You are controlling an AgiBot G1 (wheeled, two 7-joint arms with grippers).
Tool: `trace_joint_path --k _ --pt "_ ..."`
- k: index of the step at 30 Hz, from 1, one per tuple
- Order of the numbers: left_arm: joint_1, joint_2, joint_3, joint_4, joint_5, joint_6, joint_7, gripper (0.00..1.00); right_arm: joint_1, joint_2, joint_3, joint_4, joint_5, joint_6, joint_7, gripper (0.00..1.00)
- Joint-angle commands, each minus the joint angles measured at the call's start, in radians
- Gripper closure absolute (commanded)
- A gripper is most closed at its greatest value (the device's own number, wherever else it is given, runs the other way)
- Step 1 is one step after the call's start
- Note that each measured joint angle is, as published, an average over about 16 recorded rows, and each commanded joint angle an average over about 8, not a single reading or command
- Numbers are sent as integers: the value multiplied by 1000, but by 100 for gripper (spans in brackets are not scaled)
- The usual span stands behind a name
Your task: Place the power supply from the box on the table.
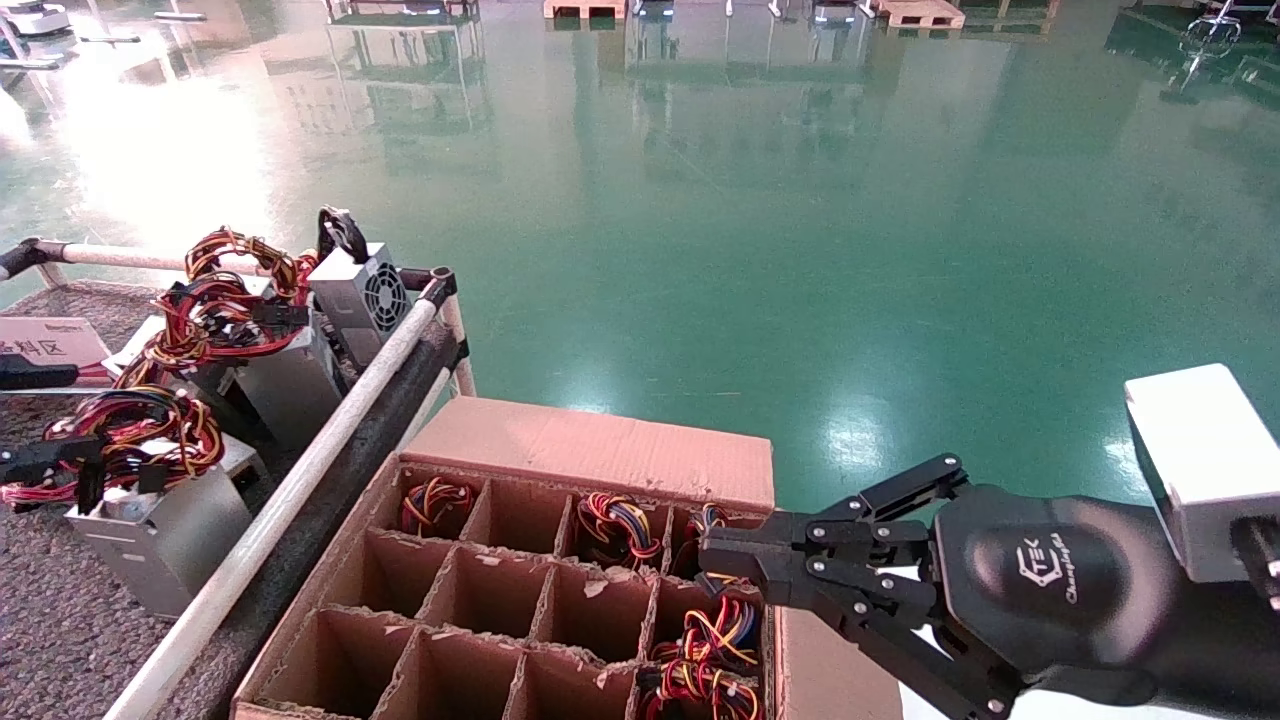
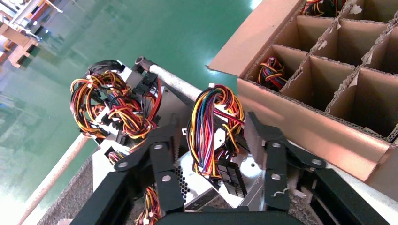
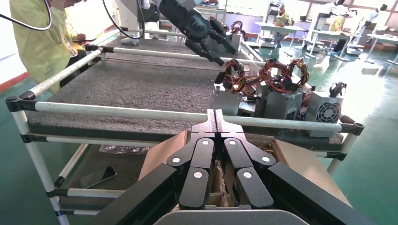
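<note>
The right tool (image 1: 715, 560), jaws pressed together and empty, hangs over the box (image 1: 590, 455), a corrugated brown grid with wire bundles in some cells. On the speckled grey desk (image 1: 60, 630) beyond, the left tool (image 2: 213, 154) stands open around the silver power supply (image 2: 211, 176); best lifted straight, clear of its looped wires.

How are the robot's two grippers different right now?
The right gripper is shut and holds nothing; the left gripper is open, fingers either side of the power supply. The right hangs over the box; the left is over the table. Both are black.
</note>
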Motion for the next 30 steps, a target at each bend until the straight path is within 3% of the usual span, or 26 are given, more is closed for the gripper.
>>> trace_joint_path --k 1,14,28,30 --pt "-2 1 1 0 1 2 -2 0 0 0 0 0 0 0 0 100" --pt "-15 15 -6 -7 -16 10 -13 0 0 0 0 0 0 0 0 100" --pt "4 58 -18 -36 -125 23 -20 0 0 0 0 0 0 0 0 100" --pt "12 64 -18 -41 -142 24 -17 0 0 0 0 0 0 0 0 88"
